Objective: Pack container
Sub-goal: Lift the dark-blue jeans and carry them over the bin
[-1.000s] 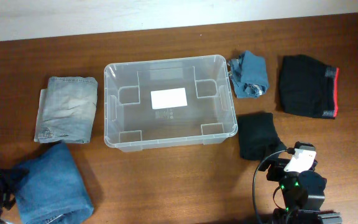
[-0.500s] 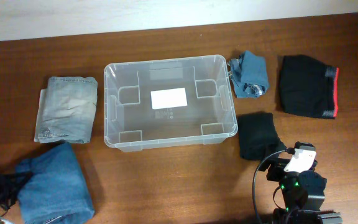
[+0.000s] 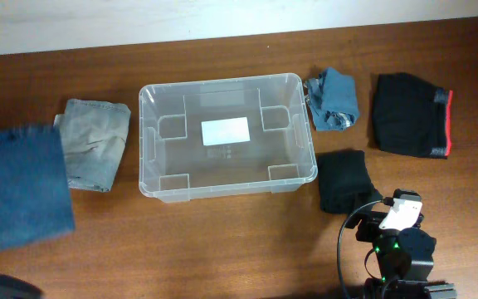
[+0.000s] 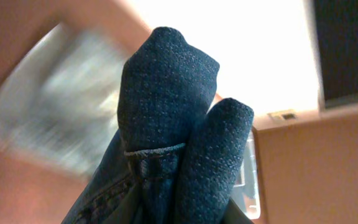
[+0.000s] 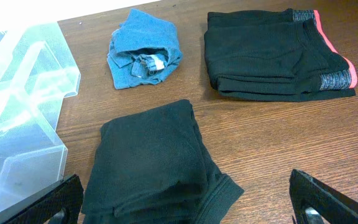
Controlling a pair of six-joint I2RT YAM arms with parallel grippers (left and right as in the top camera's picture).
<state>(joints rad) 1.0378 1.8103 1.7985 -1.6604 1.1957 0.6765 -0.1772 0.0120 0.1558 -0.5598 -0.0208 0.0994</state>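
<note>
The container, a clear plastic bin with a white label on its bottom, stands at the middle of the table with nothing in it. Folded dark blue jeans hang blurred above the table's left side, partly covering the light denim pile. In the left wrist view the jeans bunch up right at the camera, and my left gripper is shut on them with its fingers buried in the cloth. My right gripper stands open low over a black folded garment, not touching it.
Right of the container lie a crumpled small blue garment, black shorts with a red band and the black folded garment. The right arm sits at the front right edge. The container's corner shows left of the right gripper.
The left gripper shut on the dark blue jeans at the front left corner and lifted them up and toward the back, over the light denim pile. The right arm has not moved.
</note>
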